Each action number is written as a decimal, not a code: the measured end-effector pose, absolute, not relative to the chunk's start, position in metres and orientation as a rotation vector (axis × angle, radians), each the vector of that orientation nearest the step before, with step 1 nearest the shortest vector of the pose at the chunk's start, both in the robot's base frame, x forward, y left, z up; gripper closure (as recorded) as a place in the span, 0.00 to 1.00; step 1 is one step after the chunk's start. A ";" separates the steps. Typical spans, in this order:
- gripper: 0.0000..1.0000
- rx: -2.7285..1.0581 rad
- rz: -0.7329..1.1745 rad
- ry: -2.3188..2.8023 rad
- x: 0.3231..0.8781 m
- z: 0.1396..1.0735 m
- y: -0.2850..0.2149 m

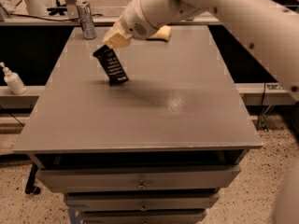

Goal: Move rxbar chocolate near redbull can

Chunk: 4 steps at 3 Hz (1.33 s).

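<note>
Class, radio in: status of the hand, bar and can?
Hand over table's back left, shut on bar. Bar tilted, short of can. Nothing between them.

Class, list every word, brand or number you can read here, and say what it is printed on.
rxbar chocolate, held at its top by the gripper: white lettering, too blurred to read.
redbull can: nothing readable.
pump bottle: nothing readable.
</note>
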<state>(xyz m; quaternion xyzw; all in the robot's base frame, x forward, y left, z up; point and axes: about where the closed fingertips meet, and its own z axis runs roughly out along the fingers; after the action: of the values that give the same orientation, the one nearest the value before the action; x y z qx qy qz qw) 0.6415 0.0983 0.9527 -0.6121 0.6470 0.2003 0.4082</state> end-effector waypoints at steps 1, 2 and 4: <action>1.00 -1.566 0.524 1.571 0.687 0.959 0.135; 1.00 -1.573 0.552 1.554 0.730 0.949 0.161; 1.00 -1.502 0.497 1.519 0.800 0.957 0.174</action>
<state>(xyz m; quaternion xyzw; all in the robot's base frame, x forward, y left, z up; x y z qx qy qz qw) 0.8003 0.1743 0.9572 -0.6093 0.6163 0.2016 0.4564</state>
